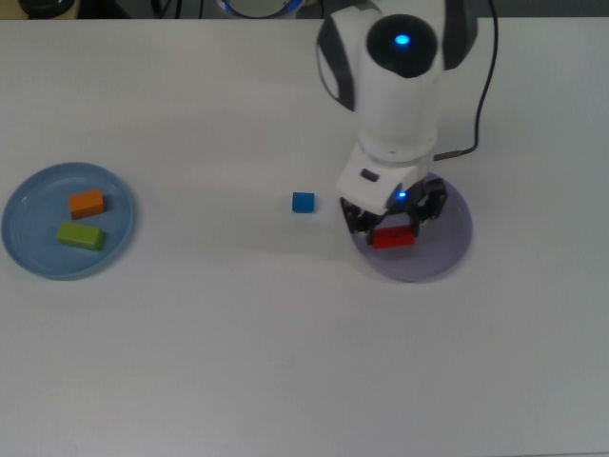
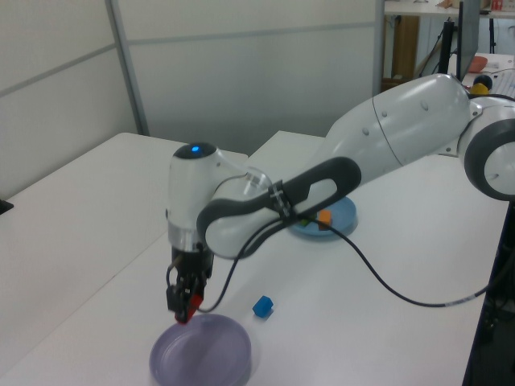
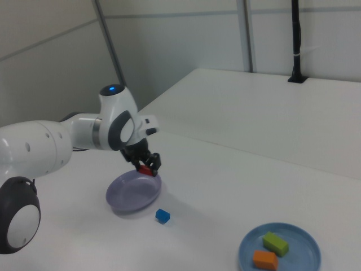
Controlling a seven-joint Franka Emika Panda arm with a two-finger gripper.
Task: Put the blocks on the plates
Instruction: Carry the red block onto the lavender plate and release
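Bright, even indoor light fills all three views, and the white table [image 1: 190, 362] looks nearly washed out across the top view. Shadows are soft and faint. Focus is slightly soft throughout, with slight motion blur on the arm and gripper.

Red block [image 1: 393, 238] is hanging above the lavender plate [image 1: 447, 249]. Blue cube [image 1: 303, 202] is lying on the table nearby. Orange [image 1: 87, 203] and green [image 1: 79, 235] blocks are sitting on the blue plate [image 1: 29, 249].

A broad white matte tabletop [image 1: 238, 362] is filling the top view. In the left view, pale grey wall panels [image 2: 241, 72] are standing behind it, and a cluttered wooden desk [image 2: 418, 32] is showing at upper right
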